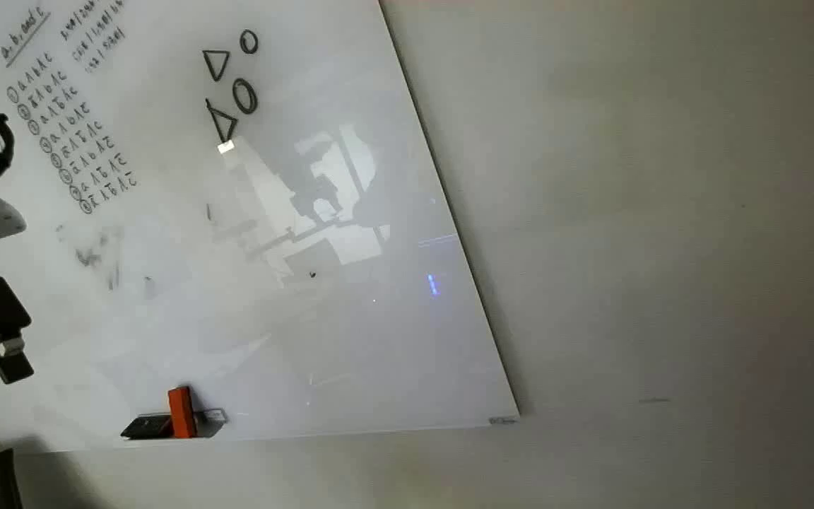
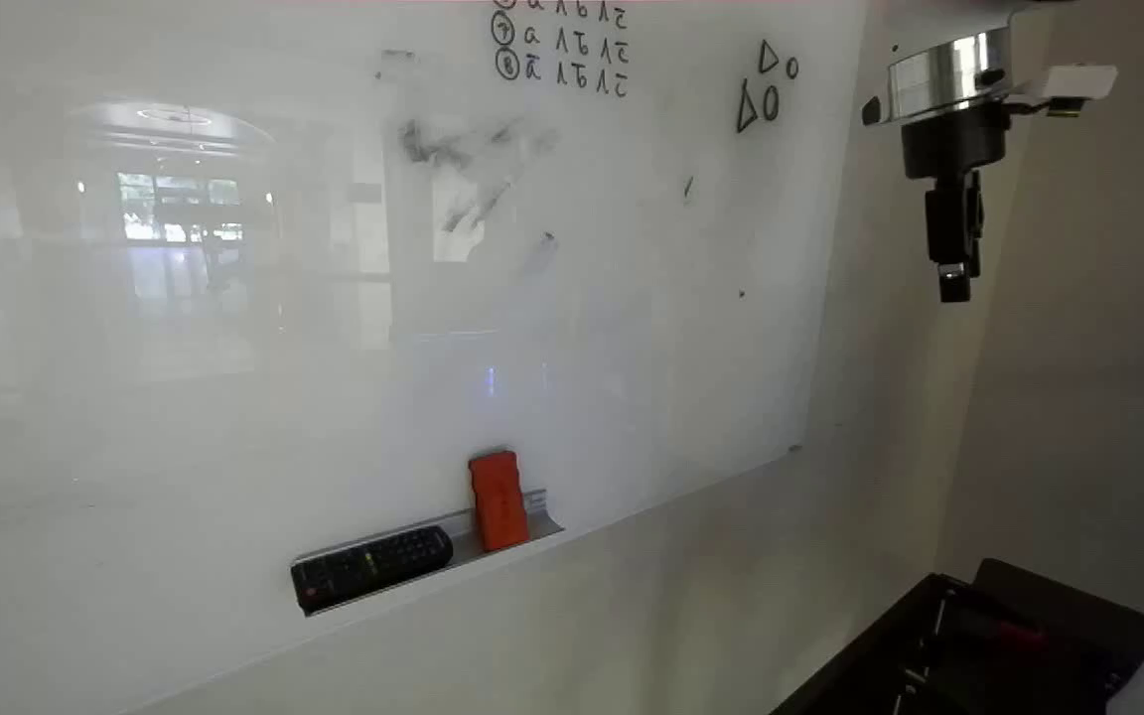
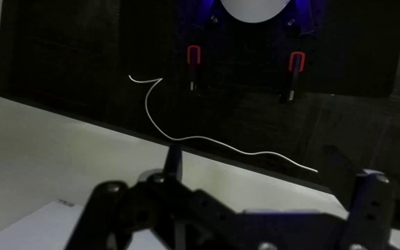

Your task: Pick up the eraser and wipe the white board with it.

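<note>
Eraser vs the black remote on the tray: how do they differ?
Color: the eraser is red-orange; the remote is black.
Pose: the eraser stands on end, rising above the tray; the remote lies lengthwise along it.
Surface: the eraser's visible broad face shows no buttons; the remote's carries rows of small ones.
Shared: both sit in the tray at the lower edge of the white board.

In both exterior views, an off-white wall [image 1: 661, 283] is dimly and unevenly lit. Beside the wall, a dark surface [image 3: 238, 121] is shown in the wrist view. Bright windows [image 2: 180, 207] are reflected in an exterior view.
</note>
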Available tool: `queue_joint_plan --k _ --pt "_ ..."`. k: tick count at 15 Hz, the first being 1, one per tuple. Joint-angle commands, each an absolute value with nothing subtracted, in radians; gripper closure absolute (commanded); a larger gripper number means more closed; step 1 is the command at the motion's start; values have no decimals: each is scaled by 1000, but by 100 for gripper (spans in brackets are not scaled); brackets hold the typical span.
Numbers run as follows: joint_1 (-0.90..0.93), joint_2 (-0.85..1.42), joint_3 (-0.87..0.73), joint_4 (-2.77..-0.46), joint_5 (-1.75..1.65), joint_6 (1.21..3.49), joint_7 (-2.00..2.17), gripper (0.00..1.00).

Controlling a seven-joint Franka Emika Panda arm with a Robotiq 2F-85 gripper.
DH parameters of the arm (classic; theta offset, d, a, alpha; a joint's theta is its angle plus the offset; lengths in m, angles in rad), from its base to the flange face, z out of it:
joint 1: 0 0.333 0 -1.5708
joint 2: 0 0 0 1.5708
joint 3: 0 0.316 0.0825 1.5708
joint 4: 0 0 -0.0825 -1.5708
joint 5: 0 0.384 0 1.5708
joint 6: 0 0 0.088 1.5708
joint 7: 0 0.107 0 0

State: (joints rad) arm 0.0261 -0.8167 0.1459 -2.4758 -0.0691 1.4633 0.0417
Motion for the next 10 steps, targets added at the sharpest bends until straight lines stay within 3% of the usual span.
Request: queue_joint_plan --k 1,10 --pt "47 -813 131 -2474 -77 1461 54 0" --pt "47 -804 136 -2453 -77 1487 65 0"
